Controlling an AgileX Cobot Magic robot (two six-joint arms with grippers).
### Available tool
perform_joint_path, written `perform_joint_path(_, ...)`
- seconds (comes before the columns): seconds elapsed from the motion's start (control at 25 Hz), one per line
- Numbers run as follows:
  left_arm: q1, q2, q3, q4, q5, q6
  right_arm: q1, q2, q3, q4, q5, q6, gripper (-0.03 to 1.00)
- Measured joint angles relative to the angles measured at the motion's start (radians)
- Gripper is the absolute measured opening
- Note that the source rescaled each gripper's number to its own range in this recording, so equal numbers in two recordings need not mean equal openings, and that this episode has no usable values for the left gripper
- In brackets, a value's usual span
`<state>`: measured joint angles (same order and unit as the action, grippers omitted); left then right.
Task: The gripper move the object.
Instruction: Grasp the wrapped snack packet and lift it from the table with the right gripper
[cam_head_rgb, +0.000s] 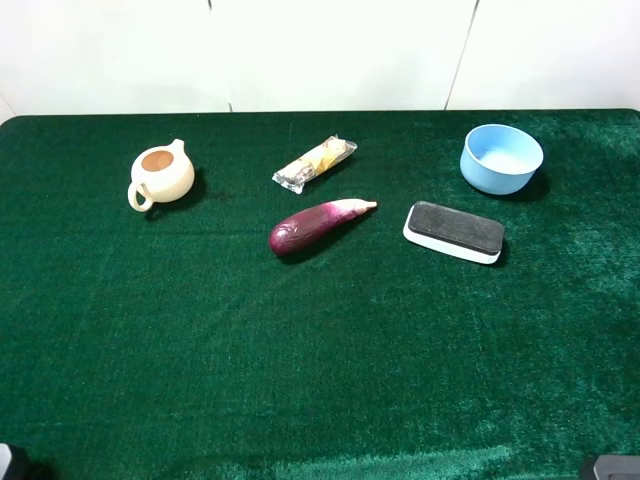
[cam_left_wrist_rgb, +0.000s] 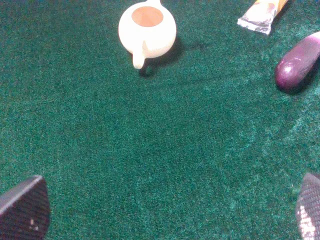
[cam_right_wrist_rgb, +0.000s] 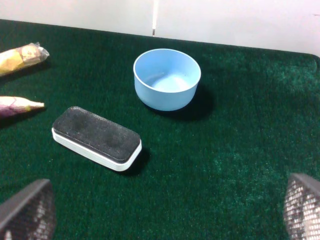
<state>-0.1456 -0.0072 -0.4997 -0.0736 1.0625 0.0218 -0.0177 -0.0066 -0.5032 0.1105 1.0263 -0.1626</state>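
Observation:
The snack packet (cam_head_rgb: 316, 163), clear crinkly plastic with yellow and brown contents, lies flat on the green cloth at the back middle, just behind the purple eggplant (cam_head_rgb: 315, 226). One end of the packet shows in the left wrist view (cam_left_wrist_rgb: 263, 12) and the other end in the right wrist view (cam_right_wrist_rgb: 20, 56). My left gripper (cam_left_wrist_rgb: 170, 210) is open and empty, high over bare cloth, well short of the packet. My right gripper (cam_right_wrist_rgb: 165, 210) is open and empty, near the eraser side and far from the packet. Only small dark parts of the arms show at the bottom corners of the high view.
A cream teapot (cam_head_rgb: 160, 176) stands at the back left. A light blue bowl (cam_head_rgb: 501, 158) stands at the back right. A black-and-white board eraser (cam_head_rgb: 454, 232) lies in front of the bowl. A white wall runs behind the table's far edge.

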Motion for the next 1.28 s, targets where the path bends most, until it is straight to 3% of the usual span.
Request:
perform_joint_path(0.64,0.000,0.000,0.000,0.000,0.000,0.000,0.000,0.020,0.000,0.000,-0.001,0.001,1.00)
perform_joint_path(0.84,0.000,0.000,0.000,0.000,0.000,0.000,0.000,0.169,-0.015,0.000,-0.026,-0.016,1.00)
perform_joint_path(1.28,0.000,0.000,0.000,0.000,0.000,0.000,0.000,0.609,-0.166,0.000,-0.104,-0.168,1.00)
